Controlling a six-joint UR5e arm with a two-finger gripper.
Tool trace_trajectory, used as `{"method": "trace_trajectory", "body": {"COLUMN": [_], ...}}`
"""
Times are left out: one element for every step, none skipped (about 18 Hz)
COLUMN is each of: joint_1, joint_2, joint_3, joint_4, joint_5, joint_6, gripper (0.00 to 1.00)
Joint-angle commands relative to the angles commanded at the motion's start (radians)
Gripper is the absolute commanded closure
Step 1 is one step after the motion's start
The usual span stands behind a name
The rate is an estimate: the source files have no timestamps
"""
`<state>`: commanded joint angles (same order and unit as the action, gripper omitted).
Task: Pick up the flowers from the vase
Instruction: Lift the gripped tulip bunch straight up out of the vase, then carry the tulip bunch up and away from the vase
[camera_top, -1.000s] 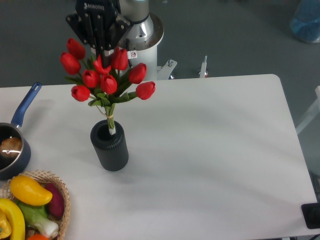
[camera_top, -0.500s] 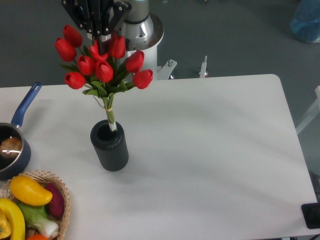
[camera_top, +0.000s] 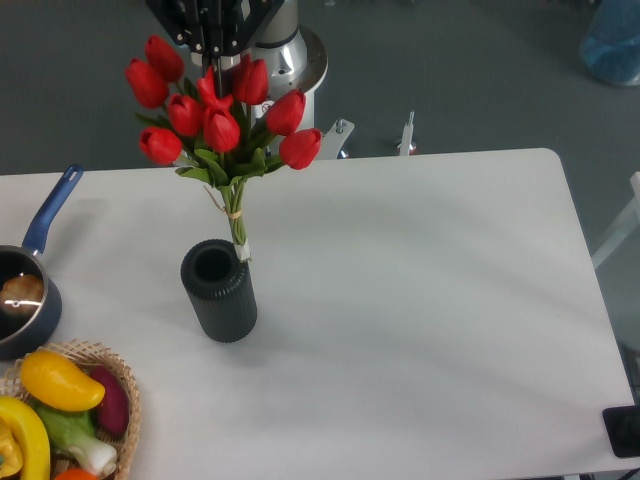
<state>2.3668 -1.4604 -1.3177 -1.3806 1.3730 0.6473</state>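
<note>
The flowers (camera_top: 221, 125) are a bunch of red tulip buds with green leaves on one thin pale stalk. They hang in the air at upper left, and the stalk's lower end sits by the right rim of the vase (camera_top: 219, 291), outside its mouth. The vase is short, dark grey and ribbed, and its round mouth shows nothing inside. My gripper (camera_top: 213, 62) comes down from the top edge into the top of the bunch, shut on the flowers. Its fingertips are partly hidden among the buds.
A blue-handled saucepan (camera_top: 28, 290) stands at the left edge. A wicker basket (camera_top: 122, 392) with vegetables sits at the bottom left corner. The arm's base (camera_top: 285, 60) stands behind the table's far edge.
The flowers have risen and shifted right with the gripper. Their stalk, which stood in the vase's mouth, now hangs clear of it by the right rim.
</note>
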Motion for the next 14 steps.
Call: {"method": "trace_trajectory", "body": {"joint_1": [0.008,0.017,0.022,0.023,0.025,0.031,0.038,0.046,0.055,0.069,0.081,0.095,0.118,0.141], "joint_2": [0.0,0.0,0.002,0.006,0.006,0.006,0.006,0.006,0.005,0.005,0.002,-0.005,-0.011,-0.012], "joint_3": [0.0,0.0,0.0,0.0,0.0,0.0,0.0,0.0,-0.003,-0.008,-0.012,-0.014,-0.021,-0.028], "joint_4": [0.0,0.0,0.0,0.0,0.0,0.0,0.0,0.0,0.0,0.0,0.0,0.0,0.0,0.0], "joint_5": [-0.008,-0.012,-0.014,-0.014,-0.014,-0.014,-0.017,-0.02,-0.022,-0.022,-0.022,-0.022,-0.02,-0.02], "joint_6": [0.0,0.002,0.002,0.002,0.002,0.003,0.003,0.005,0.008,0.009,0.009,0.011,0.023,0.038], "gripper": [0.99,0.99,1.0,1.0,1.0,1.0,1.0,1.0,1.0,1.0,1.0,1.0,1.0,1.0]}}
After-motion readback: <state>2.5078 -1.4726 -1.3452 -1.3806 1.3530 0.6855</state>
